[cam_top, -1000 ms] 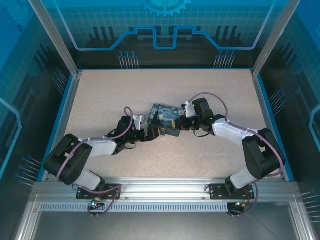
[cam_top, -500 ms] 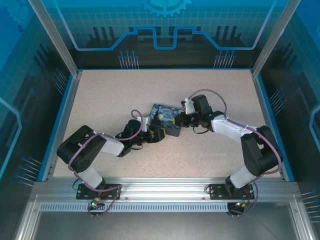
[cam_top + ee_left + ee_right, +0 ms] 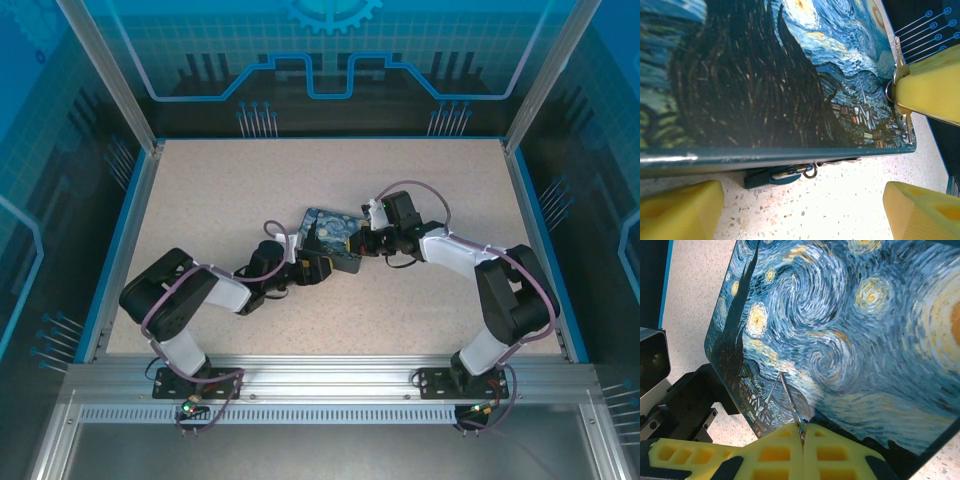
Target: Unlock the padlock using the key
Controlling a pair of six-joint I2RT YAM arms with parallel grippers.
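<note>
Tiny bluish padlock (image 3: pixel 762 178) sits on speckled bench (image 3: pixel 840 212), tucked against swirl-painted blue-and-yellow tin box (image 3: pixel 765 75) edge. Left tool (image 3: pixel 802 195) wide open either side of it, gripping nothing. Right tool (image 3: pixel 803 432) pinched shut on thin metal key (image 3: pixel 790 397) over tin lid.

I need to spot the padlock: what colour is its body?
The padlock is dark teal; it shows clearest in the left wrist view.

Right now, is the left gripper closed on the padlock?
No: the left gripper stands wide open, the padlock untouched at the tin's edge.
</note>
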